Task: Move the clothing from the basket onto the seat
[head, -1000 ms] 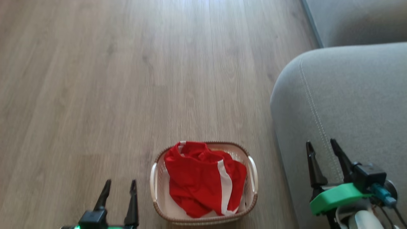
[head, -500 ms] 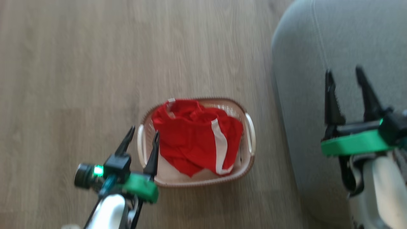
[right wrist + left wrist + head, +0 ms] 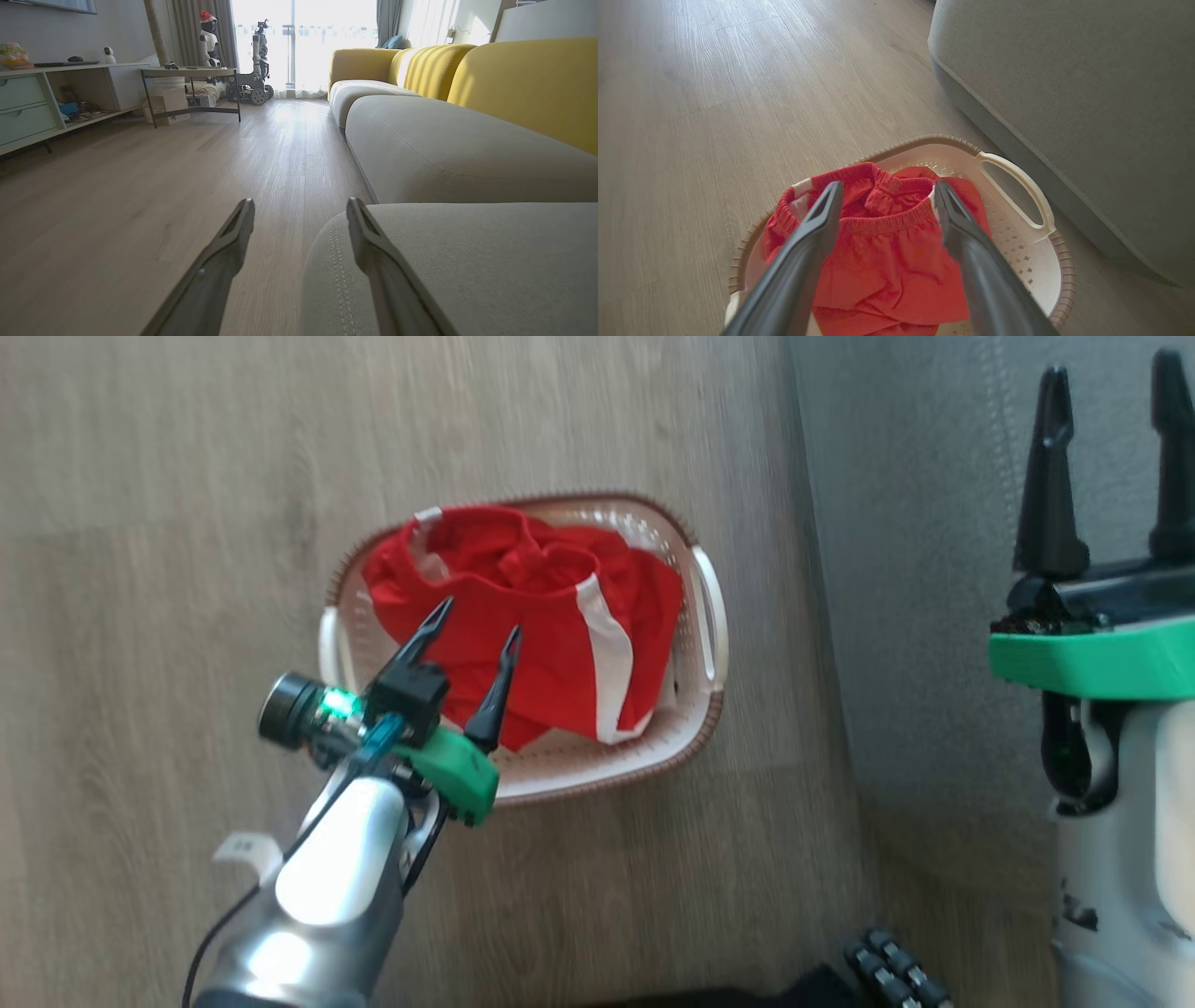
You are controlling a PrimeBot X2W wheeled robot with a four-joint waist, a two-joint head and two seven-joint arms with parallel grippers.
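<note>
Nothing has been moved yet. The bright red soft fabric clothing with white stripes [image 3: 541,616] lies bunched inside the small oval cream-white perforated plastic basket with a brown woven-look rim [image 3: 597,782], which stands on the pale wood-plank floor [image 3: 168,523]. The large grey fabric-upholstered seat [image 3: 915,569], just right of the basket, carries no garment on the part shown.

The left gripper [image 3: 480,618] hangs over the basket's near-left part, its 2 dark fingers spread apart above the red fabric and clamping nothing. The left wrist view looks between them at an elastic waistband. Whether the tips touch the cloth I cannot tell. The right gripper [image 3: 1111,364], well right of the basket over the seat's edge, also has its 2 fingers apart and is empty.

By my judgement the whole job is left: grasp, lift, carry across, release, perhaps more than once. How many garments make up the pile is hard to make out. The basket's bottom is mostly covered, and the seat is cut off at the frame edge.
</note>
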